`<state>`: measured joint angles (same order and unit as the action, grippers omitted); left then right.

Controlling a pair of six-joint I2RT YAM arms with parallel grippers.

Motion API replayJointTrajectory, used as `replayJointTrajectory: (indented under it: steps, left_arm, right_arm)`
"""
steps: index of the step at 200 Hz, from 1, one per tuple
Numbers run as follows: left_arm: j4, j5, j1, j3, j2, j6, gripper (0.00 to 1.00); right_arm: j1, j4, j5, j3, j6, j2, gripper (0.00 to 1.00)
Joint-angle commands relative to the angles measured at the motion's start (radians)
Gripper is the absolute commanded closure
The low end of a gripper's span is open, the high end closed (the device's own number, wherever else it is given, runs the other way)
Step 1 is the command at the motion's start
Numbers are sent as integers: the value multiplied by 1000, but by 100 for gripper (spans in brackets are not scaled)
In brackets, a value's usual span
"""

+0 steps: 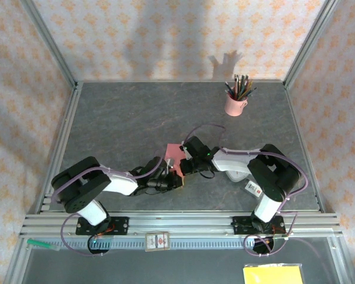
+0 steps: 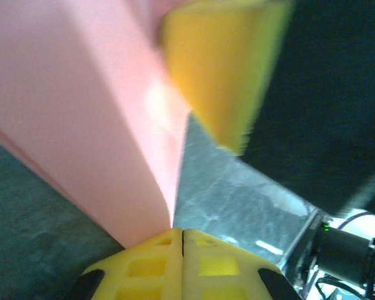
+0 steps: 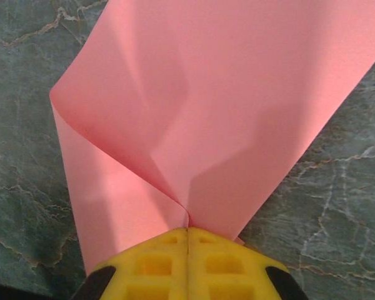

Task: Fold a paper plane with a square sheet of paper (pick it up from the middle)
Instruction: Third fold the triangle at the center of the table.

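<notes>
Above the table's (image 1: 136, 112) middle, our left gripper (image 2: 182, 240) and right gripper (image 3: 187, 234) both pinch the square sheet of paper (image 3: 225, 106), which we judge light, limp and crease-prone, best held at its edges.

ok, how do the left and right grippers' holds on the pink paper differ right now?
The left gripper reaches in from the left side, the right gripper from the right. At the left gripper the paper rises steeply to one side; at the right gripper it fans wide ahead, one edge curled over. Shared: both are shut on the same paper, near the middle of the table.
</notes>
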<state>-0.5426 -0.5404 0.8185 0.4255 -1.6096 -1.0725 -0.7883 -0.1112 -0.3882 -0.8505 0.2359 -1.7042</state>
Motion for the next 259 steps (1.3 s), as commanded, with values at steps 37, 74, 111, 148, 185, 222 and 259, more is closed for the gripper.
replayJointTrajectory:
  steps: [37, 74, 111, 148, 185, 222, 259]
  left_arm:
    - [7, 14, 3, 22, 51, 15, 100]
    - [47, 18, -41, 27, 65, 38, 100]
    - [72, 25, -54, 43, 8, 76, 100]
    - [92, 17, -54, 54, 11, 89, 100]
    - [149, 32, -91, 65, 82, 118, 100]
    - [138, 19, -119, 60, 42, 140, 100]
    - [131, 14, -120, 59, -4, 146, 100]
  right_arm:
    - [10, -71, 75, 38, -1, -15, 100]
    - [9, -71, 73, 37, -2, -14, 100]
    - [9, -73, 74, 38, -1, -16, 100]
    - [9, -77, 79, 37, -6, -17, 100]
    - [9, -76, 78, 36, -9, -20, 100]
    - [9, -77, 78, 34, -11, -20, 100]
    - [9, -79, 78, 40, -11, -20, 100]
